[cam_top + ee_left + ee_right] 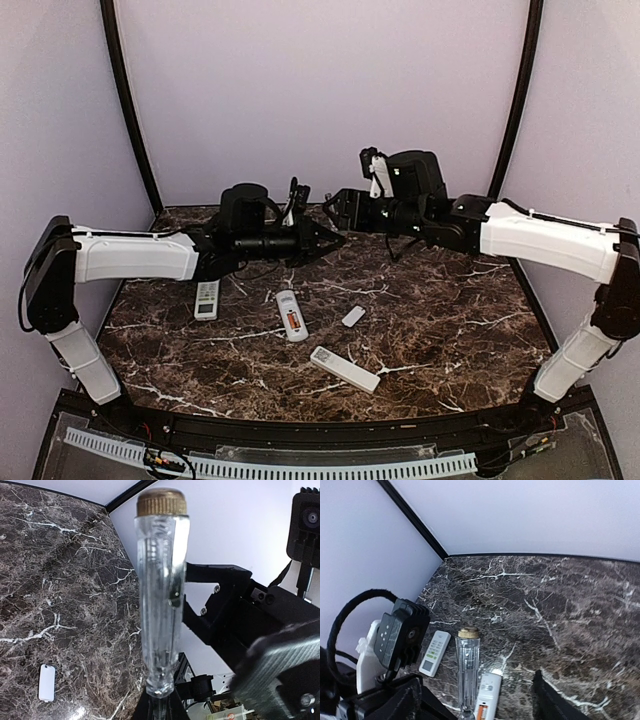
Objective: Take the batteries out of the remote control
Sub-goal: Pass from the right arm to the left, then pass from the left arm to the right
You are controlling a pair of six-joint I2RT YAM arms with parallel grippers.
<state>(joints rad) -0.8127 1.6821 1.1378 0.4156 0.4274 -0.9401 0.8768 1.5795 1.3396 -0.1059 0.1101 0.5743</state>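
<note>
My left gripper pinches the screwdriver (right gripper spread); the remote with batteries lies toward my base, long axis near-far.

No writing can be read on any remote control.

Lab booth: plain walls enclose marble table.

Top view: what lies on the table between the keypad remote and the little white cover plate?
In the top view, an open remote with orange batteries showing lies between the keypad remote and the cover plate.
</note>
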